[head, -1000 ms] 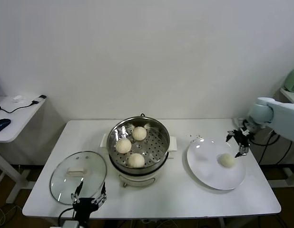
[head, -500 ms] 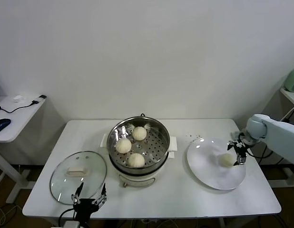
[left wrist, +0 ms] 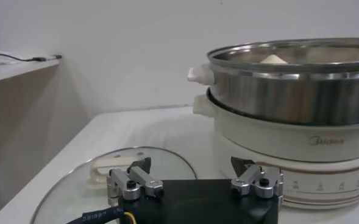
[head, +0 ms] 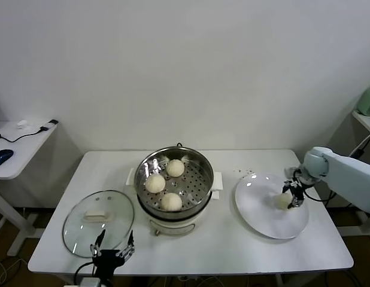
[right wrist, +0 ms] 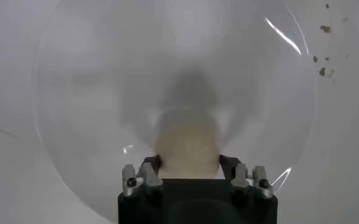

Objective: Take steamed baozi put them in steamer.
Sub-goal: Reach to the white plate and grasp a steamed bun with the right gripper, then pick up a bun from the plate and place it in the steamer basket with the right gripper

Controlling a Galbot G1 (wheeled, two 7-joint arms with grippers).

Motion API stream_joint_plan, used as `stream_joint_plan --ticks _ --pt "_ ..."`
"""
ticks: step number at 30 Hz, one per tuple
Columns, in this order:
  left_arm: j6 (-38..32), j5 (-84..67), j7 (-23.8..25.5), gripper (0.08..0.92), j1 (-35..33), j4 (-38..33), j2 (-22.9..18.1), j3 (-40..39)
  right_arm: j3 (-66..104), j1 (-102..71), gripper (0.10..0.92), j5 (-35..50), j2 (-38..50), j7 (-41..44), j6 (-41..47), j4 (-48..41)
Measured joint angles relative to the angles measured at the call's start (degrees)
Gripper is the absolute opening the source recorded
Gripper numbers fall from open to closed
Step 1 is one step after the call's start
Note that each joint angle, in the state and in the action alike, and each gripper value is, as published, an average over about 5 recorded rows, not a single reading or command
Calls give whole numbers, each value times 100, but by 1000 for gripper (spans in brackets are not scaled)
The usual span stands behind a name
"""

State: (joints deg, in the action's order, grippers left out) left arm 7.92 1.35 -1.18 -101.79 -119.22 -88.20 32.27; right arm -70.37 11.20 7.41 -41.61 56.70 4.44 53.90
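Since one second ago, my right gripper [head: 291, 197] has descended onto the white plate [head: 263, 215], jaws open around the last steamed baozi [head: 284, 201] without clamping it. Three buns [head: 171, 202] occupy the steamer [head: 174, 182]. My left gripper [head: 112, 243] idles, jaws open, beside the glass lid [head: 98, 223] at the table's [head: 233, 251] front edge.

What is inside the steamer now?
Three baozi lie on the steamer perforated bottom. Anything beneath that bottom, inside the pot base, is hidden.
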Motion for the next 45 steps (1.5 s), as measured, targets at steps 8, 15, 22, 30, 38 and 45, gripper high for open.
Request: stream_joint_plan --ticks 8,15,22,30,38,45 --pt "-14 -7 -6 823 -38 -7 28 -18 -549 698 543 380 28 83 69 294" --pt "-27 -21 -10 823 -56 -47 85 -36 -1831 2299 543 1511 -213 130 224 998" --pt "-25 -48 -8 823 -63 -123 136 -78 -2727 3909 543 2963 -751 28 544 1930" --pt "-22 -58 -7 823 -20 -152 164 -116 -2938 4694 543 4298 -1687 -396 1056 2640" --pt "-19 -108 -7 823 -4 -183 164 -81 -3028 4522 543 4789 -2517 -896 1476 2807" --pt "-7 -124 -5 823 39 -150 159 -76 -3075 4077 543 4732 -2793 -1213 1695 2659"
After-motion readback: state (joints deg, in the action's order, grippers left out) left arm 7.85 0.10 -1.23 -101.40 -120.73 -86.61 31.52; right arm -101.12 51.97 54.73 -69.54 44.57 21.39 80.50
